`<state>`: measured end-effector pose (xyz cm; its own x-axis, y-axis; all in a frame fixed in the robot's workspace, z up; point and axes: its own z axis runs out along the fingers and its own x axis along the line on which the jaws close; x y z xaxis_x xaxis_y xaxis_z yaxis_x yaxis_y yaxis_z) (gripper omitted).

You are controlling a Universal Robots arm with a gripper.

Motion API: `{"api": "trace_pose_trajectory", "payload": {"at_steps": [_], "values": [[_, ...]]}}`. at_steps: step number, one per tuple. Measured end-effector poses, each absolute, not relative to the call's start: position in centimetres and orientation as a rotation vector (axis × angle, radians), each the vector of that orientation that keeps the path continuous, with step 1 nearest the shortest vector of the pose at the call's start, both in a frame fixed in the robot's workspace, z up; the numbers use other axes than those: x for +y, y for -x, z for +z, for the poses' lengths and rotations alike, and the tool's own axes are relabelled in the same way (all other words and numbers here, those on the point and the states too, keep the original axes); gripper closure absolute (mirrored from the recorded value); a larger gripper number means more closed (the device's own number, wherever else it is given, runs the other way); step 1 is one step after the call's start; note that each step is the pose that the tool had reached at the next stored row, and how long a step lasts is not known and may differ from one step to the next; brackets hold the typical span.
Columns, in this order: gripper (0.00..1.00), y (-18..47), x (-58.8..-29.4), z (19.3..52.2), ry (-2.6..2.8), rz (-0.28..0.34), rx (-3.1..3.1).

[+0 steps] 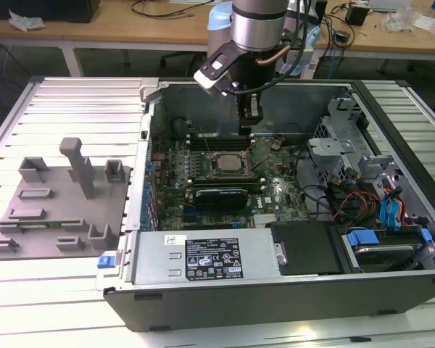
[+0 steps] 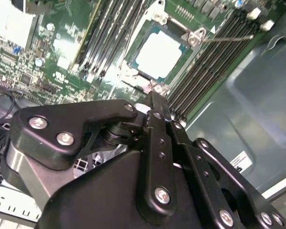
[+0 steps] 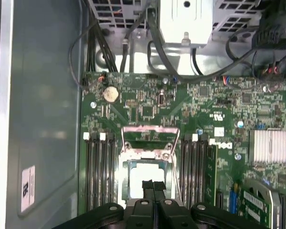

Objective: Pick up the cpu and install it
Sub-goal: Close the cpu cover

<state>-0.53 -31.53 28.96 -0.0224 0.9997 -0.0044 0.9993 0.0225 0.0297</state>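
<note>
Small flat square cpu [image 2: 159, 56] with pale silver-grey metal top: lying flat inside the dark square metal-framed socket [image 2: 193, 37], directly under the claw [image 3: 153, 185] and apart from it. Seen also in the first wrist view [image 3: 144, 175] just behind the claw tips, and in the exterior view [image 1: 228, 164] a little below the claw [image 1: 250, 125].

Black claw with both fingers [image 2: 152, 102] pressed together, closed fully, holding nothing.

Silver hold-down frame [image 3: 150, 128] of the socket swung up and open, just beyond the cpu from the claw.

Rows of black memory slots [image 3: 97, 176] on both sides of the socket, near the claw.

Green motherboard [image 3: 148, 105] spread under the claw, carrying all of these.

Dark grey open computer case [image 1: 203, 308] around the motherboard, with the claw reaching down into it.

Large grey plastic plate [image 1: 58, 196] with upright pegs well apart from the claw, outside the case, flat on the pale slatted desk [image 1: 65, 101].
</note>
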Motion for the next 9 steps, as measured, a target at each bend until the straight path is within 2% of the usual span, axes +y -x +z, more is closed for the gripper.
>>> {"api": "trace_pose_trajectory", "payload": {"at_steps": [9], "values": [[0.89,-2.8,-31.5,29.0,-2.179,0.028,2.229]]}}
